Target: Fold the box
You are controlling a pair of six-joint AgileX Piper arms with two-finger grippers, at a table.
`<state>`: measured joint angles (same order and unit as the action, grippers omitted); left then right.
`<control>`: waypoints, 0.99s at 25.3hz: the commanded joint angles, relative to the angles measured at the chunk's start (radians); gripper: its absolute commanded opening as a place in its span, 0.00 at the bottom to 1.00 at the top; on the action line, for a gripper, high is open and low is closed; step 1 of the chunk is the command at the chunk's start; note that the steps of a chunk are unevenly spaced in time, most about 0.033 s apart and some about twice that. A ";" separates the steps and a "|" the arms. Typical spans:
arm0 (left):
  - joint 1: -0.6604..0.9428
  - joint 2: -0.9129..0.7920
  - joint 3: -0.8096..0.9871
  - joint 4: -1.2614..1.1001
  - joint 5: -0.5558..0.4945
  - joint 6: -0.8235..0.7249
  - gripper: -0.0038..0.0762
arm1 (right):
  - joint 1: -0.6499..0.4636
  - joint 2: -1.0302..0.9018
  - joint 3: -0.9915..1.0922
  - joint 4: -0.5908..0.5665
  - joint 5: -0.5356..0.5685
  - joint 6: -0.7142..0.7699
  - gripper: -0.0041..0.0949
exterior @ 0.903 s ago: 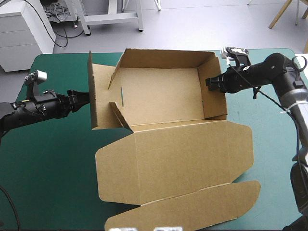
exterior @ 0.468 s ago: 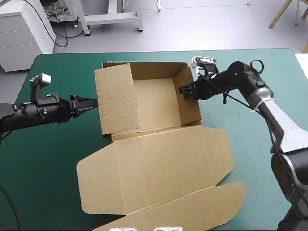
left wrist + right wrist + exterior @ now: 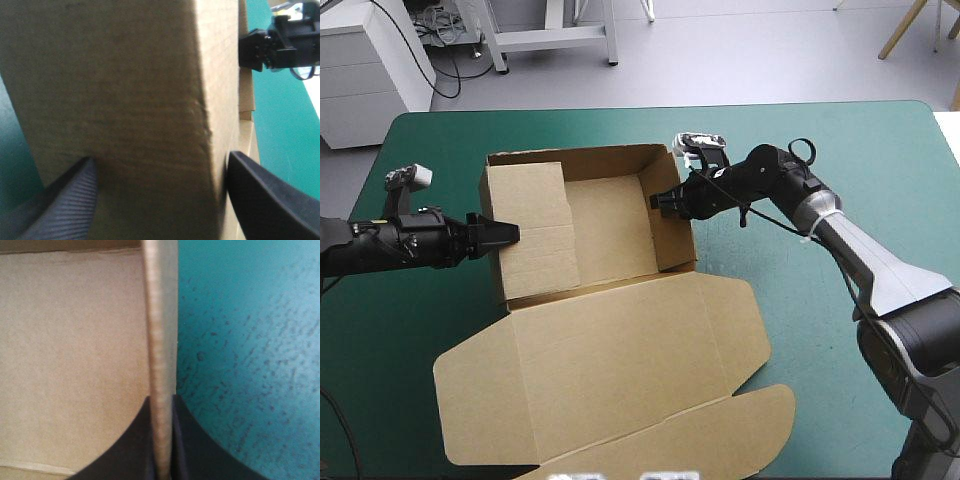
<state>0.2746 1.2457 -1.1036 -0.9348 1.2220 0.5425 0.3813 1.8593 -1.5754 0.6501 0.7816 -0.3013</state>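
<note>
Right gripper [image 3: 661, 199] pinches the box [image 3: 605, 225] by its right wall [image 3: 160, 340], fingers nearly closed on the board. Left gripper [image 3: 506, 234] spread wide, left wall [image 3: 125, 100] between its fingers. Lid [image 3: 620, 370] flat, nearer than both.

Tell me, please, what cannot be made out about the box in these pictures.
- High view: the box's lid is cut off by the picture's bottom edge.
- Left wrist view: the left wall fills the space between the left gripper's open fingers, hiding the box's inside.
- Right wrist view: the right wall, held by the right gripper, is seen edge-on; its outer face does not show.
</note>
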 commanded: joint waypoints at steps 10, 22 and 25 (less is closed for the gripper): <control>-0.152 -0.021 -0.026 0.393 -0.101 -0.336 0.52 | 0.111 -0.057 -0.029 -0.048 -0.131 0.105 0.02; -0.493 0.024 -0.026 0.982 -0.261 -0.777 0.03 | 0.111 -0.057 -0.029 -0.075 -0.017 0.126 0.02; -0.543 0.118 -0.099 0.981 -0.259 -0.777 0.04 | 0.111 -0.071 -0.031 -0.146 0.029 0.156 0.02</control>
<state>-0.2332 1.3333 -1.1254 0.0645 1.0347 -0.2584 0.4882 1.8605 -1.5745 0.4598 0.7762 -0.1583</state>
